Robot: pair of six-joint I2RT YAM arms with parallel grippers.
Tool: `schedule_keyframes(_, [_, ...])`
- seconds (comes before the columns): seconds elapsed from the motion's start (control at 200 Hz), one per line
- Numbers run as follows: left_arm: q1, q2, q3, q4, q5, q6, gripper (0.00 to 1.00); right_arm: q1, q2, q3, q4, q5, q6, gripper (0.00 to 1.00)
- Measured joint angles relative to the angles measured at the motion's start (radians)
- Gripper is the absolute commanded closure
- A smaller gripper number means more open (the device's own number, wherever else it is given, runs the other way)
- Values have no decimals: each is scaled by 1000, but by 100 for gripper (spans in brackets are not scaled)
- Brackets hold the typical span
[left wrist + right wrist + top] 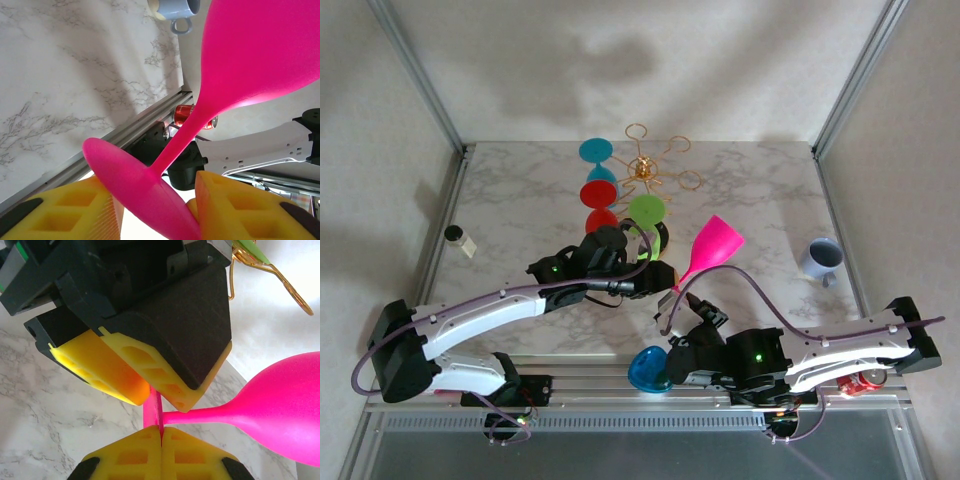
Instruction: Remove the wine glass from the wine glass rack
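A: Marble-look table [750, 180], pale walls all round. Wine glass [718, 243]?

B: Pink. Off the wine glass rack [645, 170], up in the air, tilted, bowl pointing away from both grippers, foot btwn them.

A: L gripper [157, 200]?

B: Yellow pads either side of the foot disc, close against it. Gripping or loose, can't tell.

A: R gripper [161, 432]?

B: Closed, fingers pressed together, tips right at the foot's rim by the stem joint. Pinching or just touching, can't tell. Facing L gripper, nearly tip to tip.

A: Rack vs grippers?

B: Beyond L gripper, apart from the pink glass. Gold wire, green glass [646, 210] on one arm. Red [595, 193] and teal [595, 150] ones just beside, on L gripper's far left.

A: Rest?

B: Grey-blue mug [820, 258] off to R gripper's right, well apart. Red can [860, 384] back by R arm's base. Blue cup-shaped thing [648, 370] just behind R gripper, near table edge.
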State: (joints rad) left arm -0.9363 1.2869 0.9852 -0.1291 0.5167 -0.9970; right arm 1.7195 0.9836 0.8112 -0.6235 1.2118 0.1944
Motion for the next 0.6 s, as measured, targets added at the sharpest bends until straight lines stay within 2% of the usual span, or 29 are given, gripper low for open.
schedule_keyframes(0.075, [0, 0, 0, 6, 3, -3, 68, 0, 0, 0, 0, 0, 0, 100])
schedule_keyframes(0.395, [0, 0, 0, 66, 21, -29, 100, 0, -19, 0, 3, -30, -20, 100])
schedule_keyframes(0.526, [0, 2, 0, 78, 25, -36, 100, 0, -30, 0, 2, -34, -28, 95])
schedule_keyframes(0.601, [0, 3, -1, 85, 28, -37, 100, 0, -33, 0, 2, -34, -31, 87])
